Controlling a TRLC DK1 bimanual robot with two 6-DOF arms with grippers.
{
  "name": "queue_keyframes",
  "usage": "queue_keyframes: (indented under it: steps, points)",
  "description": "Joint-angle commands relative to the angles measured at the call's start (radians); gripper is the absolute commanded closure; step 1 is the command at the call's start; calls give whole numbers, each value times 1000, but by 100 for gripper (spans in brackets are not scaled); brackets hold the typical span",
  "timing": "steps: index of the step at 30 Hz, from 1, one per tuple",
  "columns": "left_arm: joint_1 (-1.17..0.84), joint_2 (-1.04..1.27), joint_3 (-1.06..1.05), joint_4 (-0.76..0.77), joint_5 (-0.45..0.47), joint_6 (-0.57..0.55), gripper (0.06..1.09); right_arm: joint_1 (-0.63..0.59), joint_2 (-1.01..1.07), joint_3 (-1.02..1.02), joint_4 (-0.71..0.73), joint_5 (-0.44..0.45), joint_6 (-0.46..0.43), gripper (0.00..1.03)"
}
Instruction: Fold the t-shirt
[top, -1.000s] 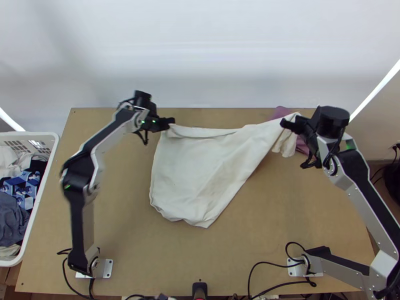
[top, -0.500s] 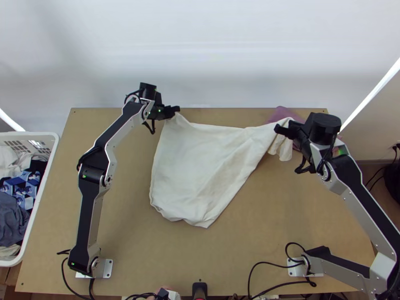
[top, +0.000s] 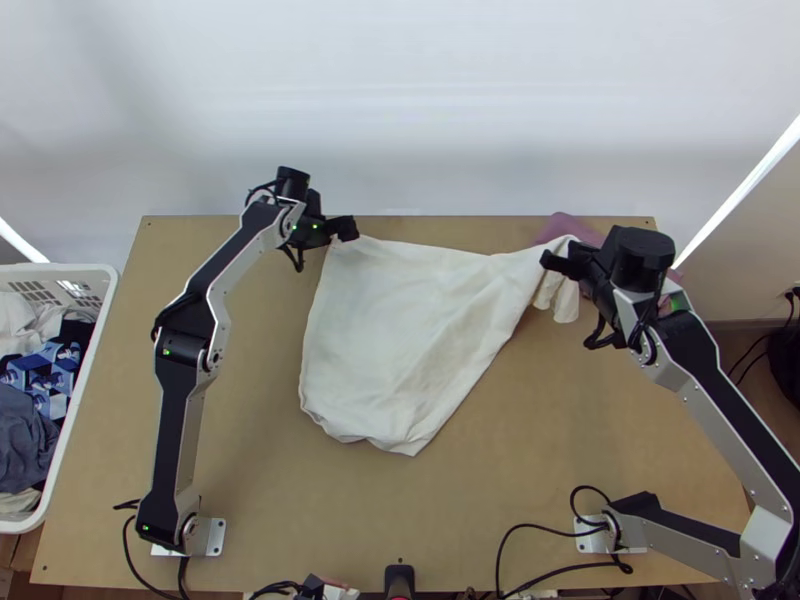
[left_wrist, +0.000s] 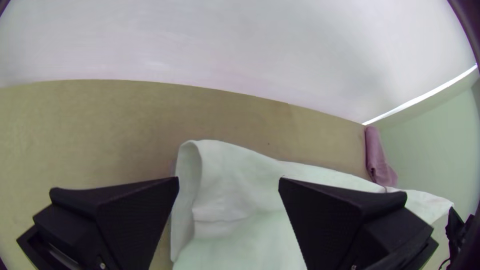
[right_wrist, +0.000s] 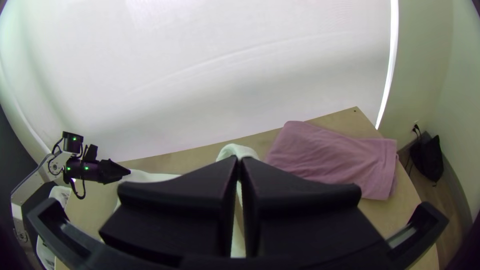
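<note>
Top view: wooden table (top: 470, 500), being backed by a white wall (top: 400, 100). Mixed clothes (top: 30, 440) are being held in a white basket (top: 108, 280) beside its left edge. A white t-shirt (top: 390, 340) is being displayed mid-table, spread unevenly. The left gripper (top: 350, 228) is being held at its far left corner, the right gripper (top: 545, 262) at its far right.

Left wrist view: the shirt is being framed between the left gripper's (left_wrist: 228, 185) parted fingers.

Right wrist view: mauve cloth (right_wrist: 335, 160), being supported by the table; shirt, being pinched in the right gripper's (right_wrist: 238, 165) closed fingers.
</note>
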Motion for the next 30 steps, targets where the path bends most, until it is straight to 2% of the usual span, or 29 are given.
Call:
queue_keyframes:
  steps: [1, 8, 10, 14, 17, 19, 23, 27, 28, 29, 30]
  points:
    - [18, 6, 10, -37, 13, 29, 11, 8, -24, -20, 20, 13, 22, 100]
    - [7, -5, 10, -96, 26, 52, 12, 7, -21, -17, 28, 13, 22, 100]
    - [2, -10, 10, -107, 37, 56, 20, 5, -19, -17, 29, 15, 22, 100]
    - [-5, -16, 10, -109, 40, 64, 21, 2, -21, -18, 29, 15, 22, 100]
    - [-4, -17, 10, -95, 40, 59, 33, 1, -25, -21, 29, 15, 22, 100]
    - [-2, -17, 10, -87, 40, 58, 33, 1, -29, -24, 29, 15, 22, 100]
    - [-4, -19, 10, -84, 28, 53, 48, -1, -35, -27, 28, 15, 22, 100]
    - [-4, -19, 10, -81, 25, 53, 49, -4, -38, -32, 28, 15, 22, 100]
    - [-4, -22, 9, -81, 23, 53, 54, -4, -38, -32, 28, 15, 22, 100]
    - [-4, -23, 6, -73, 19, 53, 66, -4, -38, -32, 29, 15, 22, 100]
    - [-2, -26, 1, -61, 19, 52, 85, -6, -39, -32, 29, 15, 22, 100]
